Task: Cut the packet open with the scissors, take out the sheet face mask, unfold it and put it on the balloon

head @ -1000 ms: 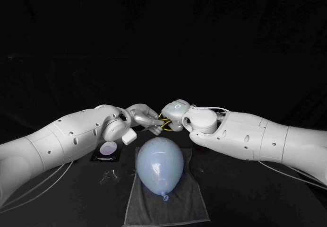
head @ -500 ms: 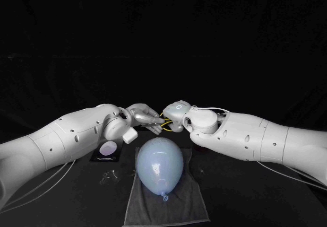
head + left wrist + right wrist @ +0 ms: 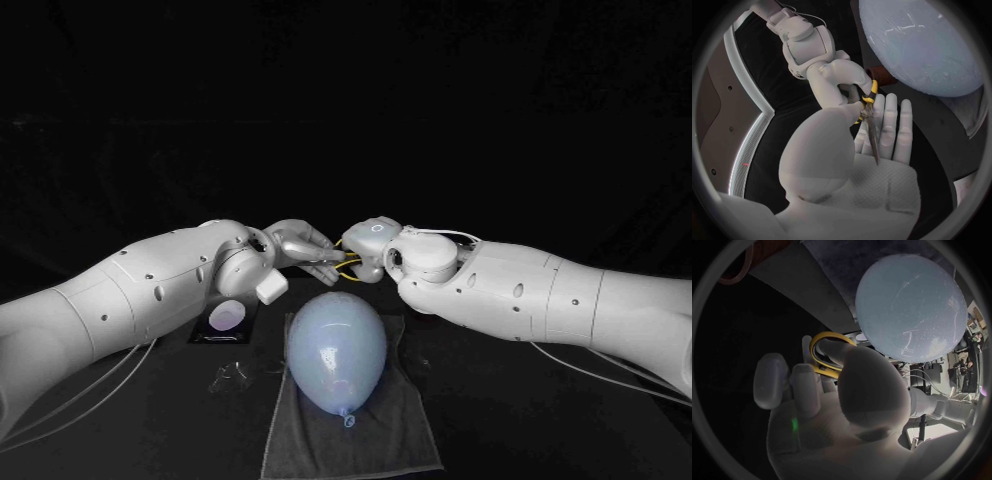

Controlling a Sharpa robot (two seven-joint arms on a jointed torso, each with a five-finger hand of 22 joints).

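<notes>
Both hands are meeting just behind the balloon [image 3: 336, 345]. R hand [image 3: 369, 252] is gripping the scissors [image 3: 872, 135], hooked into a yellow handle loop. L hand [image 3: 300, 243] has the blades across its flat, stretched-out fingers; can't tell if it's gripping them. Balloon is lying on a grey towel [image 3: 378, 440] mid-table [image 3: 548, 420], knot twd the robot. Dark packet [image 3: 227, 320] w/ a pale oval is lying flat just beside the towel, under the L arm.

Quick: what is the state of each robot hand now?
Left robot hand: fingers straight, blades of the yellow-handled metal scissors across them; grip cannot be told.
Right robot hand: holding the scissors by a handle loop.
</notes>
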